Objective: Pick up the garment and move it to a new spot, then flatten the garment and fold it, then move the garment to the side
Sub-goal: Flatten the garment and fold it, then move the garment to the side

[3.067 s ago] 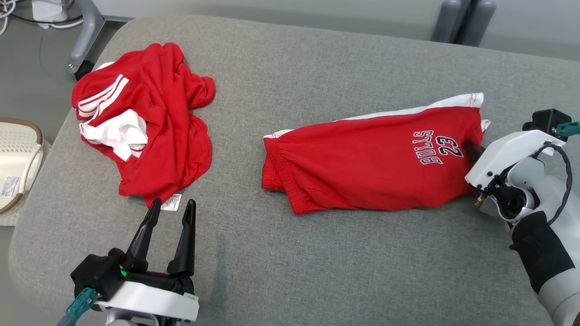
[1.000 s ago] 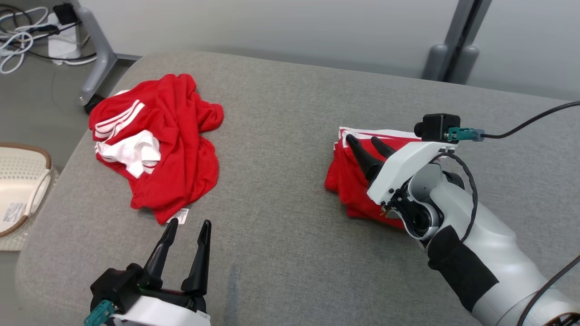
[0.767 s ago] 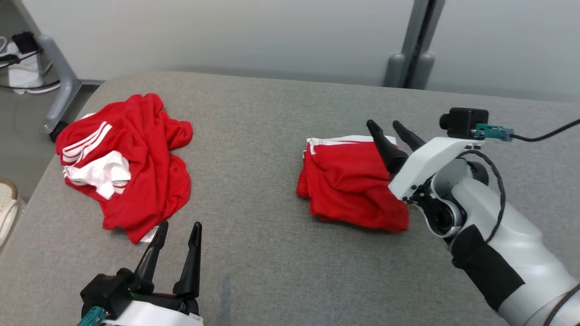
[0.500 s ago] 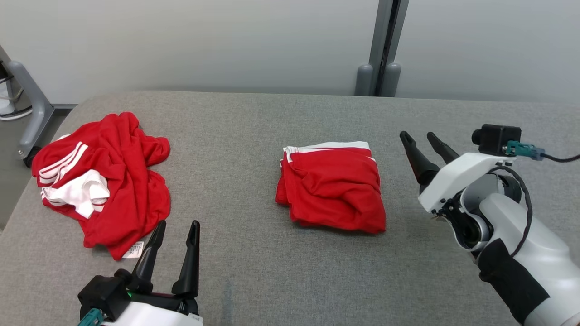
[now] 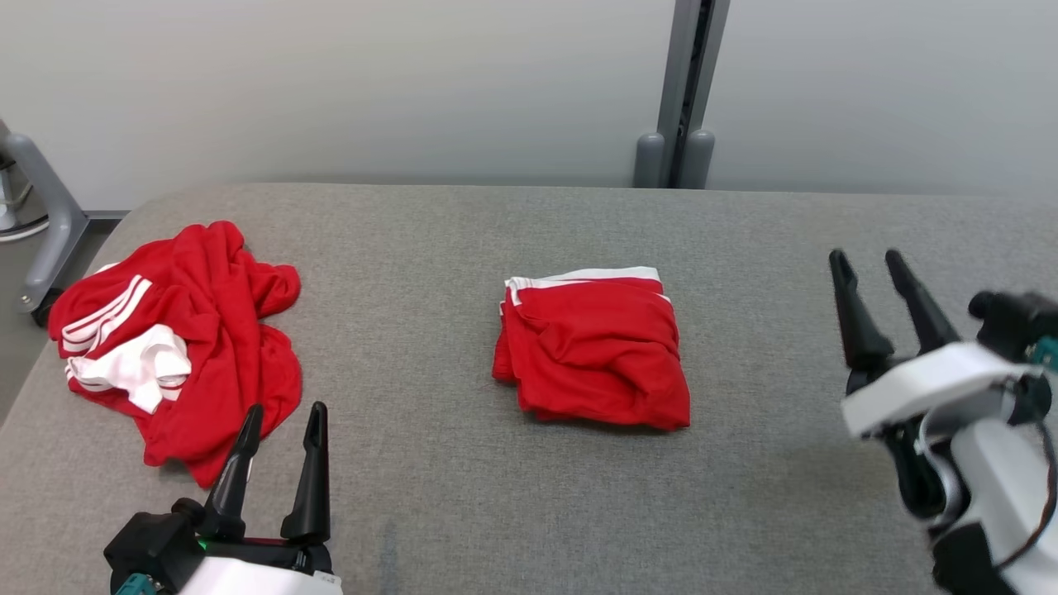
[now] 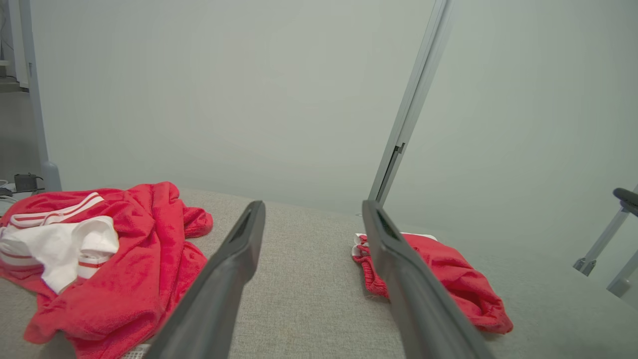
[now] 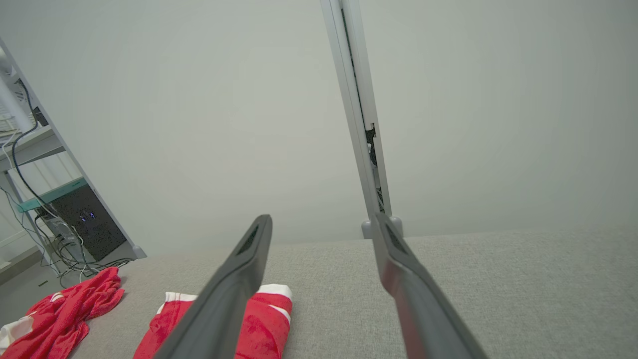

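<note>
The garment (image 5: 593, 350), red shorts with a white stripe, lies folded into a small square in the middle of the grey table (image 5: 463, 240). It also shows in the left wrist view as the garment (image 6: 448, 276) and in the right wrist view as the garment (image 7: 259, 319). My right gripper (image 5: 869, 261) stands open at the right, well apart from the shorts, holding nothing. At the lower left my left gripper (image 5: 283, 411) is open and empty, fingers pointing up the view.
A crumpled red and white garment pile (image 5: 178, 339) lies at the table's left end, just beyond my left fingertips. A grey post (image 5: 679, 91) stands against the pale wall behind the table. A grey frame leg (image 5: 41, 207) stands off the left edge.
My right gripper let go of the folded shorts and drew back to the right. The camera tilted up and turned, so the whole picture shifted. The left gripper rose a little and shifted slightly.
</note>
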Tool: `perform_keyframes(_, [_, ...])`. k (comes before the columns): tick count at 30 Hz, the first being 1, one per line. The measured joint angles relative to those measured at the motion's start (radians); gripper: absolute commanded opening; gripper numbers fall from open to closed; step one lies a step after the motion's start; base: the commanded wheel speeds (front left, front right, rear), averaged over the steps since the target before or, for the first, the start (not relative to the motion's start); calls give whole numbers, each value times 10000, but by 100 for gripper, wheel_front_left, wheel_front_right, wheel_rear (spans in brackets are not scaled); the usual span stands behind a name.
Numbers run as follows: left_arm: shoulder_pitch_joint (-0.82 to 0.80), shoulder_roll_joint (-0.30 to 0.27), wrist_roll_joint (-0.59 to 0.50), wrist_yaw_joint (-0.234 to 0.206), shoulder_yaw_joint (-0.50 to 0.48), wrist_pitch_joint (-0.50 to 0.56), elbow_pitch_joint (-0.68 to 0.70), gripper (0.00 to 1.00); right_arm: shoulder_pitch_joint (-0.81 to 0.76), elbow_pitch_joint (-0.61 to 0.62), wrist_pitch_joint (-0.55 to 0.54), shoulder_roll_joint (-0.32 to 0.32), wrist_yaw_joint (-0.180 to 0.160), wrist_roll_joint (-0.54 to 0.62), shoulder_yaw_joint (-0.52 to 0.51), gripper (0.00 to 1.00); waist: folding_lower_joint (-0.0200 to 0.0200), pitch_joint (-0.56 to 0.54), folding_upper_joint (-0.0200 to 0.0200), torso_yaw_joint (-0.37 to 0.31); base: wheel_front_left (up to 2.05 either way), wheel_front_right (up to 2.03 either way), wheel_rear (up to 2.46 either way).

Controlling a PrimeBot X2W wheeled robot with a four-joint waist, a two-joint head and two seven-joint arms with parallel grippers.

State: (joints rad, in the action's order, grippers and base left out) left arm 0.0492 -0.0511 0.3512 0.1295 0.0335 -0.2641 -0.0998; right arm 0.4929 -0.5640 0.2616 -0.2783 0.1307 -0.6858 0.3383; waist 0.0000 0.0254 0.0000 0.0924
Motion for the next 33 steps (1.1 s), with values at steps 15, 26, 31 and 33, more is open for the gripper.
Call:
perform_keyframes(15, [-18, 15, -178, 0, -516, -2, -27, 100, -3891, 3875, 0, 1891, 0, 3611, -2188, 100, 0, 78, 0, -565, 0, 0, 0])
perform_keyframes(26, [-153, 19, -211, 0, -428, 0, -79, 100, -3887, 3793, 0, 2188, 0, 3862, -2098, 100, 0, 274, 0, -695, 0, 0, 0])
perform_keyframes(31, [-167, 19, -209, 0, -309, 0, -127, 100, -3615, 3187, 0, 2201, 0, 3873, -1864, 100, 0, 275, 0, -572, 0, 0, 0])
perform_keyframes(33, [-173, 19, -207, 0, -230, 0, -161, 100, -3392, 2857, 0, 2173, 0, 3870, -1764, 100, 0, 278, 0, -488, 0, 0, 0])
